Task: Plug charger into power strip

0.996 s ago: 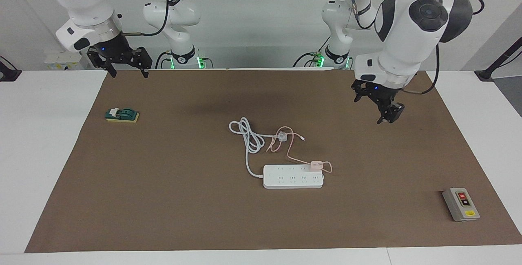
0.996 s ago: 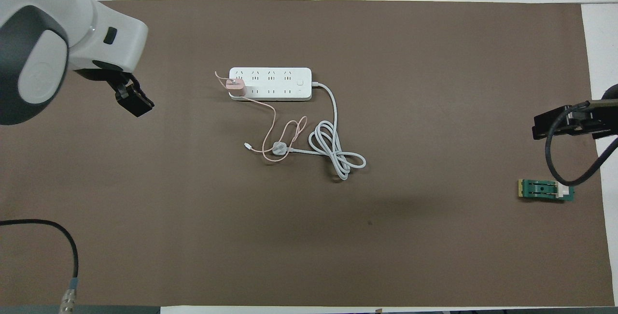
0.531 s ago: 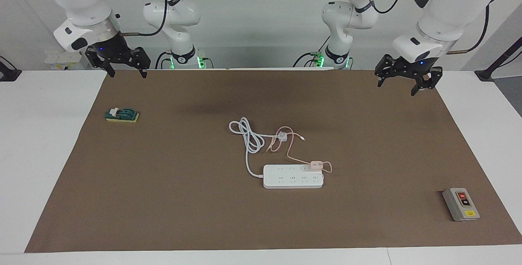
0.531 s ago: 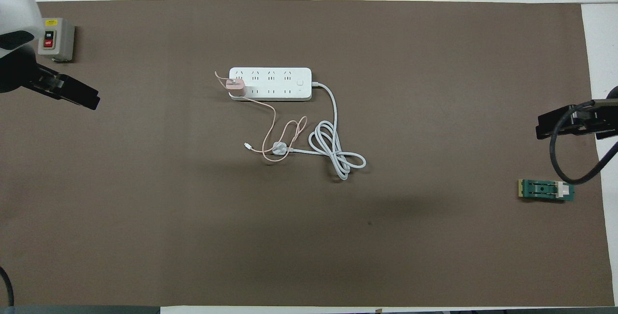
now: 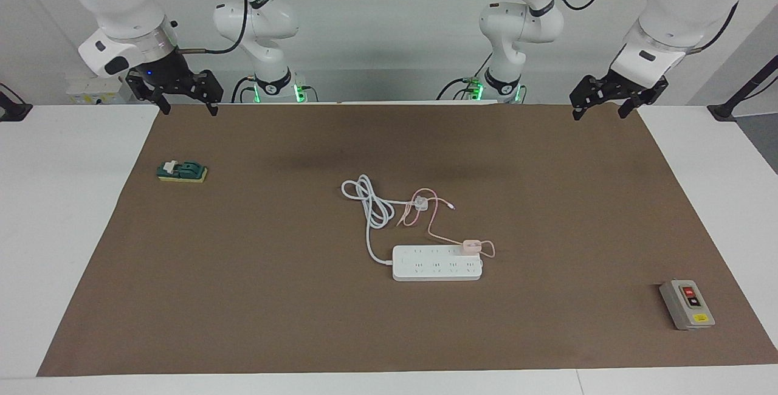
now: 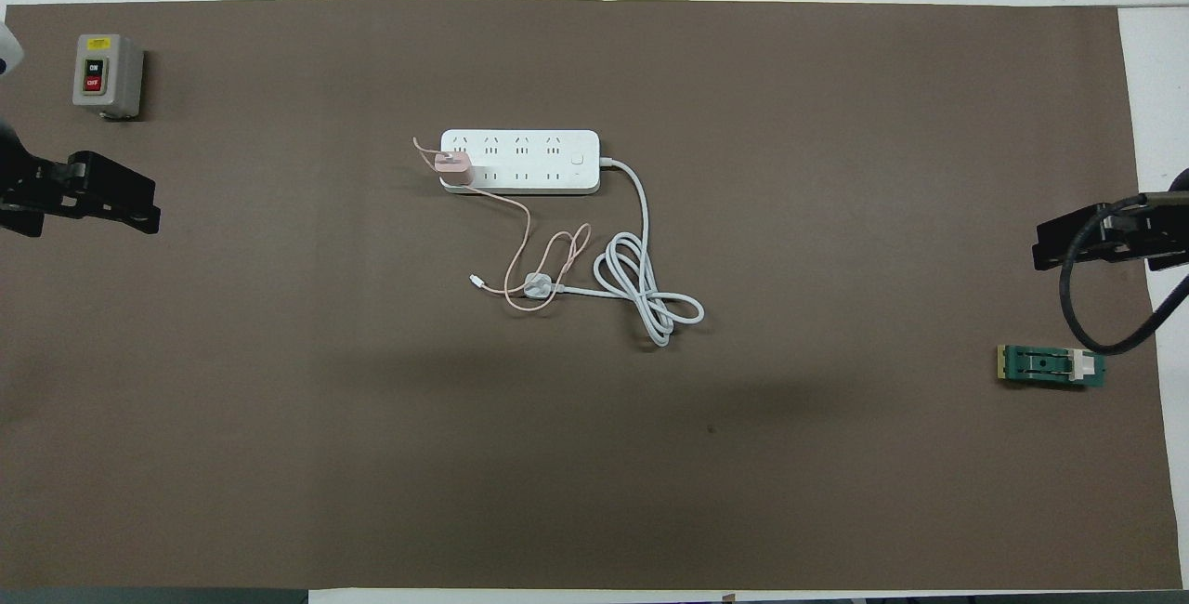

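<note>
The charger (image 5: 471,245) sits on the strip (image 5: 437,263), at its end toward the left arm's side, in the row of sockets nearer the robots. It stands upright on the strip's top face; how deep its prongs go I cannot tell. Its thin pink cable (image 5: 430,225) loops off toward the robots and crosses the white plug (image 5: 420,203) that ends the strip's thick cord (image 5: 369,209), which lies coiled just beside it.

Both grippers are well apart from the charger, up in the air over the mat's two ends. The left gripper (image 5: 603,109) hangs over the middle of the mat's side at the left arm's end, jaws spread wide and empty. The right gripper (image 5: 186,106) hangs over the middle of the side at the right arm's end, also wide apart, with nothing in it.

A grey button box (image 5: 687,304) rests far from the robots at the left arm's end. A green switch (image 5: 182,171) lies near the right arm's end.
</note>
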Robot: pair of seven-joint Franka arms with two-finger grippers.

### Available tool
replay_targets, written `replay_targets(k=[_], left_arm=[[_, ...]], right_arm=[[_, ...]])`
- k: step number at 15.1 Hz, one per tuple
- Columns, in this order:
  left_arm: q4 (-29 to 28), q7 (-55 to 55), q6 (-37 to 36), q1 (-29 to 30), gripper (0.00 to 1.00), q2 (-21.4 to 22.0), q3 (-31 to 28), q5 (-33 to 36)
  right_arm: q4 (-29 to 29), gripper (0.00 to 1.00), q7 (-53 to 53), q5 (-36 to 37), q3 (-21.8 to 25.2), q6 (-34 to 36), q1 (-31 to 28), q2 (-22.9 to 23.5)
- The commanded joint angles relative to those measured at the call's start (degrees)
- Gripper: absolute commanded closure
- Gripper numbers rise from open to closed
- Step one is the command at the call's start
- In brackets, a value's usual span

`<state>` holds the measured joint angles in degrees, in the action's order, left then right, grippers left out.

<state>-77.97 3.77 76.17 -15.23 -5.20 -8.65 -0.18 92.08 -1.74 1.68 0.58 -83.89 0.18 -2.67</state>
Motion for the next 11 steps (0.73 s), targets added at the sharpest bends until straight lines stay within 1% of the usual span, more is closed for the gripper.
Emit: replay_targets(k=[1,2,3,5,7,8,11], left_arm=[[-2.01,0.89,-1.64,1.34,0.0,3.88,0.3,0.0],[-2.1,0.8,-1.64,1.87,0.0,4.15,0.39,0.0],[-2.45,0.63,-2.08,3.78,0.0,5.02,0.65,-0.35],[-2.89,0.63,-3.13,4.68,0.0,6.6,0.91,-0.7],[-7.96,0.54,-0.95,5.82,0.0,9.67,1.18,-0.7],[-10.25,0.54,1.59,6.09,0.0,10.29,1.26,-0.79],[-10.62,0.71,3.54,6.18,0.0,9.69,2.14,-0.7]], right_arm=[[1.35,0.0,1.83,-0.45,-0.58,0.22,-0.97,-1.38],[1.35,0.0,1.83,-0.54,-0.58,0.22,-1.06,-1.38],[1.35,0.0,1.83,-0.45,-0.58,0.22,-1.06,-1.38],[1.35,0.0,1.83,-0.45,-0.58,0.22,-0.97,-1.38],[1.35,0.0,1.83,-0.45,-0.58,0.22,-0.88,-1.38],[1.35,0.0,1.83,-0.45,-0.67,0.22,-0.88,-1.38],[1.35,0.0,1.83,-0.45,-0.67,0.22,-0.88,-1.38]])
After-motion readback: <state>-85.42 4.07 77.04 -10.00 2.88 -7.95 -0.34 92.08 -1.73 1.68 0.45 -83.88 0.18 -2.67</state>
